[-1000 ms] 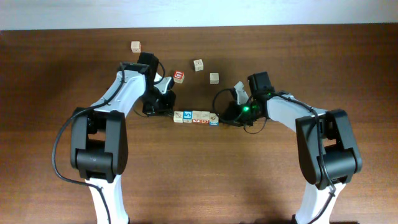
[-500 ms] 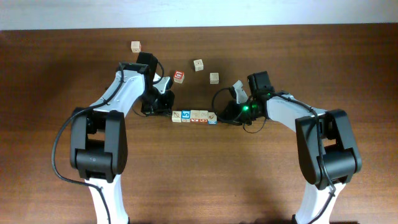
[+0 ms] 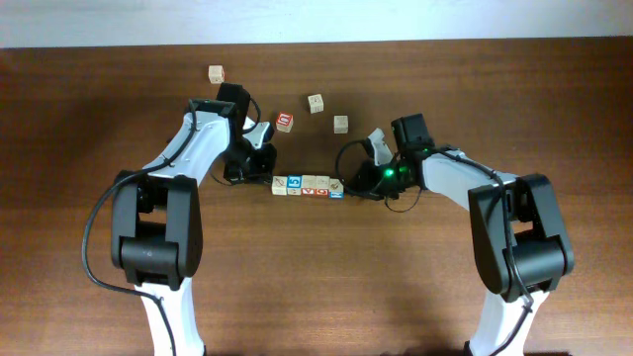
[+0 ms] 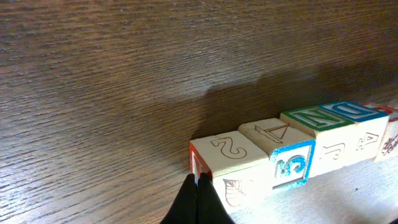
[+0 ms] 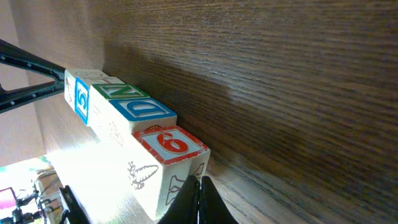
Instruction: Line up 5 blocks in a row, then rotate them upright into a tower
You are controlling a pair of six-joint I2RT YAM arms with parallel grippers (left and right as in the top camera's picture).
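Several pale alphabet blocks (image 3: 310,185) lie edge to edge in a short row at the table's middle. My left gripper (image 3: 269,179) is shut, holding nothing, with its tip against the row's left end. In the left wrist view its black fingertips (image 4: 199,185) touch the red-edged face of the "2" block (image 4: 231,155). My right gripper (image 3: 349,188) is shut and empty at the row's right end. Its tip (image 5: 199,186) presses the side of the red "6" block (image 5: 169,144). The blue "D" block (image 5: 146,112) comes after that one in the row.
Several loose blocks lie behind the row: one at the far left (image 3: 216,73), a red-faced one (image 3: 285,122), and two plain ones (image 3: 316,103) (image 3: 340,124). The dark wooden table (image 3: 326,277) stretches out in front of the arms.
The row of blocks has slid slightly to the left, with both shut fingertips moving along with it at its ends.
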